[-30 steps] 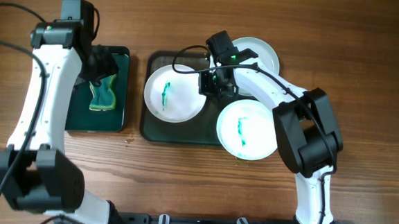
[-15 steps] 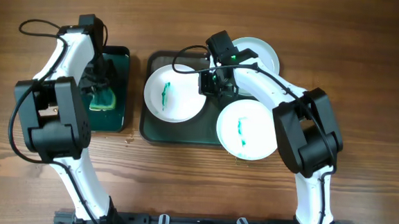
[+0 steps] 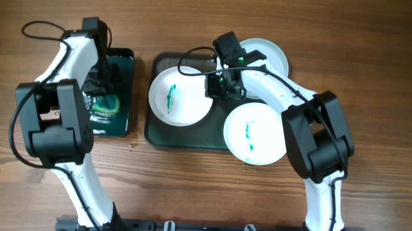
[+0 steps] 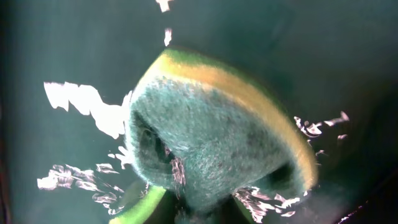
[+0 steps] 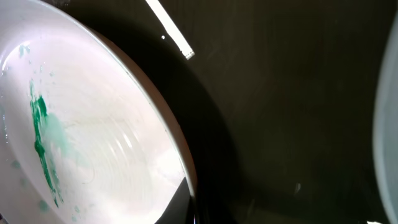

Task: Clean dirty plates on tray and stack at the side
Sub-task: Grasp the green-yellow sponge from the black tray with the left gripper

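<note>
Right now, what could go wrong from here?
The sponge is buckled and looks wet: it may slip or drip on the way over. The right pincer sits at the rim of the left plate, so a move could tip it. The front plate overhangs the tray edge; a nudge could slide it off.

Hidden, cropped, blurred

Cannot read the jaws of left gripper [image 3: 100,87]: covered from overhead by own arm, blocked in left wrist view by the sponge [image 4: 211,130], itself cut at bottom edge. Same for right gripper [image 3: 222,86], too dark. Partly hidden under right arm: rear white plate [image 3: 270,55]. Cropped left and bottom in right wrist view: smeared plate [image 5: 93,137]; blurred at right edge, a pale rim [image 5: 388,124].
</note>
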{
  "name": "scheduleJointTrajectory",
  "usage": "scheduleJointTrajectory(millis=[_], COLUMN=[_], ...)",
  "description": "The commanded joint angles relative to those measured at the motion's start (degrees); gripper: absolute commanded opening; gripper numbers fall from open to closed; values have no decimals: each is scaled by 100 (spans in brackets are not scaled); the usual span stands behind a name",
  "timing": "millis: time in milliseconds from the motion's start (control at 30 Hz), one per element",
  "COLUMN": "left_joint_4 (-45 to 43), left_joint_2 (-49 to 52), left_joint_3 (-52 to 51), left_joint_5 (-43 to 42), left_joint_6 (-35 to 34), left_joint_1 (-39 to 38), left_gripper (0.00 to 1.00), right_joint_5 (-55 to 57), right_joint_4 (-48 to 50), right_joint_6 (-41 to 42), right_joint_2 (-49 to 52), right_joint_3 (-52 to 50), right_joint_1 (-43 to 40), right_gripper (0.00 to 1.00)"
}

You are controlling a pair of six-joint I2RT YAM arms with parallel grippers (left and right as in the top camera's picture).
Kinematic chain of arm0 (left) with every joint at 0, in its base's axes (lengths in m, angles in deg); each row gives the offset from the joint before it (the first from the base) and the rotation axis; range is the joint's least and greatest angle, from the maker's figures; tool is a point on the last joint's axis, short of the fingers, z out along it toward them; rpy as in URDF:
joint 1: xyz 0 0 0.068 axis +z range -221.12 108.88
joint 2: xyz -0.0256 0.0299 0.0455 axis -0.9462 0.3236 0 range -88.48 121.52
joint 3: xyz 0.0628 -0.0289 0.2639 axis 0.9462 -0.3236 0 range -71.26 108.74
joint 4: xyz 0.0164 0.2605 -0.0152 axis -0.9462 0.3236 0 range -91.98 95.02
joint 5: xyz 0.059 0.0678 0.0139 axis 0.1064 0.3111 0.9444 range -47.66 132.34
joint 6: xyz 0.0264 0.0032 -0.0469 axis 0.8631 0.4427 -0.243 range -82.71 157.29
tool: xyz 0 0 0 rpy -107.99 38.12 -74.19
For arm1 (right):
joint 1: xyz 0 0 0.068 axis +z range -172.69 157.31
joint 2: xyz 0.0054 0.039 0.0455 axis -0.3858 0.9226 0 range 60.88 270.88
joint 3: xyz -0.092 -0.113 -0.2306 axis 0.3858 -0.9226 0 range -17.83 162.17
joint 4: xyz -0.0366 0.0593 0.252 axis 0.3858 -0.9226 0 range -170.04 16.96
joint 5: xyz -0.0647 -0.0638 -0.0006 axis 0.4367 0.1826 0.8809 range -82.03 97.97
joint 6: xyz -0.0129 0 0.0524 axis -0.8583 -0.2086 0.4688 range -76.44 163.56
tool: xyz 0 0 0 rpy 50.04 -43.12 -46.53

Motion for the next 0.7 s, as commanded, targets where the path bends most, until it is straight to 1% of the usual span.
scheduleJointTrajectory(millis=[0,100,233,333,400,500,567,667], left_joint_4=[72,424,1145,1270,1283,1161,975,844], left_joint_2=[20,-175,-586,-911,-907,-765,-662,-334], left_joint_3=[-166,170,1088,1410,1408,1349,1246,1185], left_joint_5=[-249,-730,-1156,-2092,-2334,-2337,-2253,-1781], left_joint_6=[-4,-2,4,26,20,-39,-243,-634], left_joint_1=[-2,15,-9,-212,-437,-946,-1222,-1591], left_gripper=[4,4,4,4,4,4,4,4], right_joint_5=[310,304,133,133,68,-59,-61,-63], right_joint_4=[7,46,81,48,26,9,-2,-42], right_joint_6=[2,2,2,2,2,2,0,-2], right_joint_2=[328,328,328,328,328,328,328,328], right_joint_3=[9,9,9,9,9,9,9,9], right_joint_1=[28,28,28,-39,-103,-184,-184,-184], right_gripper=[4,4,4,4,4,4,4,4])
